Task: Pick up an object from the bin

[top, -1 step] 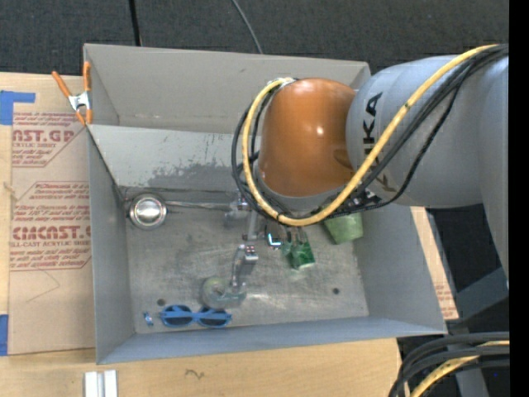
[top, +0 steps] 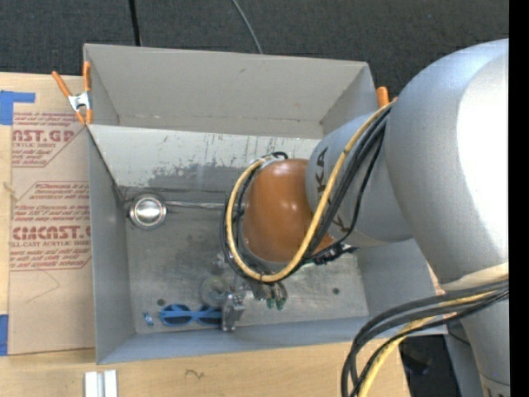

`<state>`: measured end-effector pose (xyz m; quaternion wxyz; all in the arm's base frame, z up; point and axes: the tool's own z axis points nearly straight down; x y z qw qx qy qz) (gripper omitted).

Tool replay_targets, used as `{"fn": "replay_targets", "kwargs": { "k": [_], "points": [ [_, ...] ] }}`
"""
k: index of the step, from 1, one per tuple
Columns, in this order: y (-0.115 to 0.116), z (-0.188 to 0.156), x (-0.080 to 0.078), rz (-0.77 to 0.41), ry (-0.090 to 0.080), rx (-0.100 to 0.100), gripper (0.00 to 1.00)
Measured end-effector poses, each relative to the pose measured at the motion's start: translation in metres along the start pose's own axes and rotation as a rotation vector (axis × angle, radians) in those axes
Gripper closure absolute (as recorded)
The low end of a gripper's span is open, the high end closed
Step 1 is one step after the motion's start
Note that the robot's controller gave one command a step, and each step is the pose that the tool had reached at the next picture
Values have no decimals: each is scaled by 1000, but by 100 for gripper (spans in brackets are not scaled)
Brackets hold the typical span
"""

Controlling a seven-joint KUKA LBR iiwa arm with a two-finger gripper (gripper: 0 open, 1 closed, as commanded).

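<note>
We see even, fairly bright light falling from above on the grey bin (top: 111, 263), with a soft sheen on the arm's orange cover (top: 277, 209), a sharp glint on the small round silver thing (top: 147, 212), and shadow pooled on the floor beneath that cover.

Bin (top: 111, 255) grey, scuffed floor; round cap (top: 147, 212) shiny silver; flat piece (top: 178, 313) blue; wrist cover (top: 277, 209) orange.
</note>
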<state>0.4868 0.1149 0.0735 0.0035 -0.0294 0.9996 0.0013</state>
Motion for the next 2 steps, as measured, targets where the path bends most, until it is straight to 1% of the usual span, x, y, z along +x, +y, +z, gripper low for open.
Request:
{"fn": "replay_targets", "kwargs": {
  "k": [1, 2],
  "points": [
    [1, -3, 1, -1, 7, 0, 100],
    [-25, -239, -2, -184, -3, 2, 100]
  ]
}}
